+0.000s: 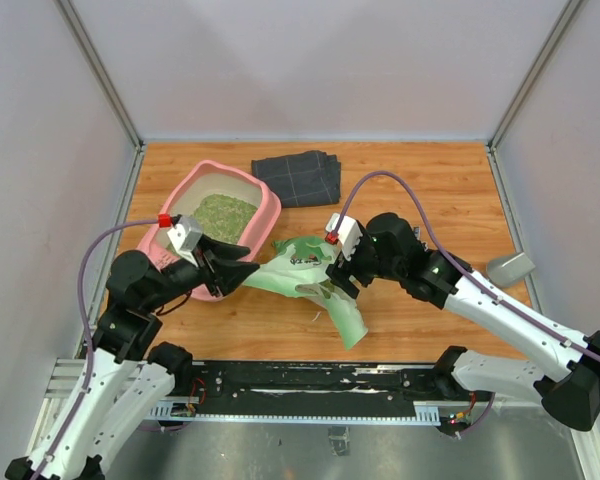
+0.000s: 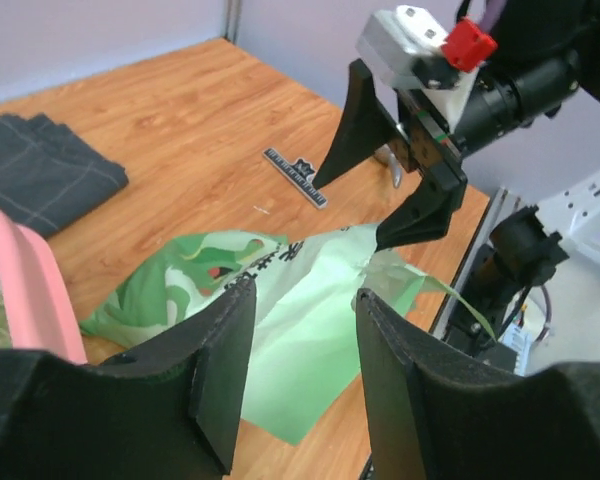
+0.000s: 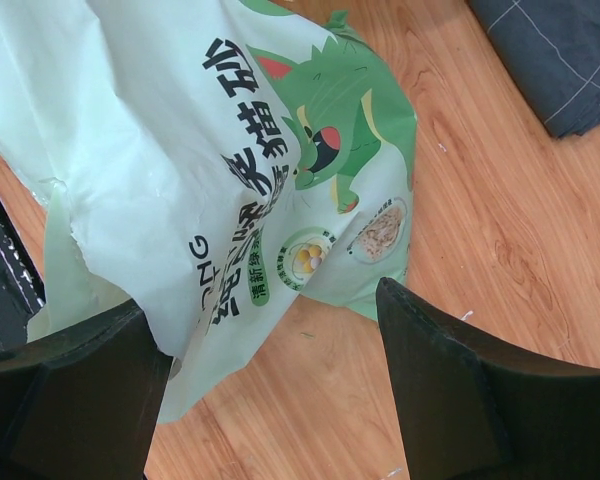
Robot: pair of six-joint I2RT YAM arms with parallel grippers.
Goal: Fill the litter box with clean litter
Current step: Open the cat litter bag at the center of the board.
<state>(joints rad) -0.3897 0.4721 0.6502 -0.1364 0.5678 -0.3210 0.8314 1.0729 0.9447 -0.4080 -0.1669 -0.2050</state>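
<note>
The pink litter box (image 1: 270,205) stands at the back left with greenish-tan clean litter (image 1: 225,215) inside. The green-and-white bag (image 1: 305,278) lies limp on the table between my grippers. My left gripper (image 1: 248,272) is open beside the box's near right corner, pointing at the bag's left end (image 2: 280,300). My right gripper (image 1: 337,282) is open and low over the bag's right part (image 3: 210,170), holding nothing. The box rim (image 2: 35,285) shows at the left edge of the left wrist view, where the right gripper (image 2: 400,190) also shows, jaws spread.
A dark grey folded cloth (image 1: 300,178) lies behind the bag, right of the box. A grey metal scoop (image 1: 510,267) lies at the right edge. A small black strip (image 2: 295,177) lies on the wood. White walls enclose the table.
</note>
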